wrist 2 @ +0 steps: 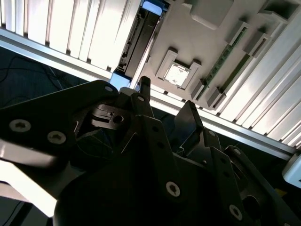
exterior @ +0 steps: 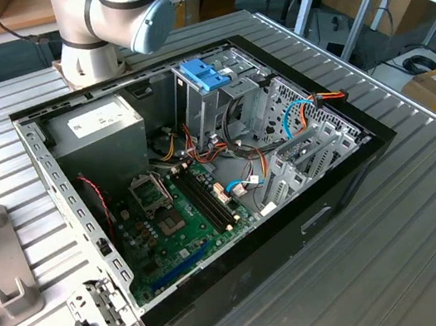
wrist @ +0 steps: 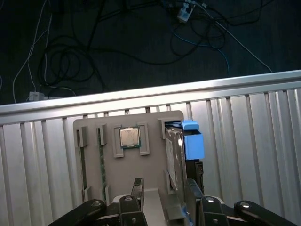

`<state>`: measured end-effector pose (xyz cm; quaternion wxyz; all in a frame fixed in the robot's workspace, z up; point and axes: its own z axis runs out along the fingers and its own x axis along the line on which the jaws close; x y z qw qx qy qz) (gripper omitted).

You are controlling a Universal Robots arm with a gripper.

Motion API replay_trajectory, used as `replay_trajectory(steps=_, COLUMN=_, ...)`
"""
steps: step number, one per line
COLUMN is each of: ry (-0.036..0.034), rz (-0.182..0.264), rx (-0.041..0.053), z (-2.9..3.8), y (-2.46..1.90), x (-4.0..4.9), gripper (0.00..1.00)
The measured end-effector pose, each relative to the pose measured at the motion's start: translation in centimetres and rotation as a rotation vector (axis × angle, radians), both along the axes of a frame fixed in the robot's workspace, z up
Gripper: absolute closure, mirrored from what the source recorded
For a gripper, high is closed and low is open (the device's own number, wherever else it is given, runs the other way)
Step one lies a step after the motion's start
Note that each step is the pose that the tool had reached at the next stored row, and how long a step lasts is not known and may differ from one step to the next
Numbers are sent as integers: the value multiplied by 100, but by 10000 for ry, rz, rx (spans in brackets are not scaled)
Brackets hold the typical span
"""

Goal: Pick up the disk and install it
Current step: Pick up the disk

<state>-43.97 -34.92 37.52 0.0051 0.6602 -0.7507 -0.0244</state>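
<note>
Open computer case (exterior: 299, 241) on ribbed metal table (exterior: 435, 243)

The arm (exterior: 103, 14), at the top of the exterior view, is built of thick, round silver-grey tubes. A pale blue-grey cap (exterior: 151, 24) closes one joint, and there is a wider round foot (exterior: 86, 64) beneath. In both wrist views the gripper (wrist 2: 165, 96) (wrist: 164, 188) is matte black. Its flat, angular linkage plates (wrist 2: 155, 141) are layered and narrow to slim jaws. Bright round-headed screws (wrist 2: 172, 188) dot the plates.
</note>
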Motion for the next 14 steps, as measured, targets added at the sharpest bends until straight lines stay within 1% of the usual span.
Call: replay_trajectory(steps=14, ry=0, rz=-1, rx=0, z=-25, y=13, x=-28, gripper=52)
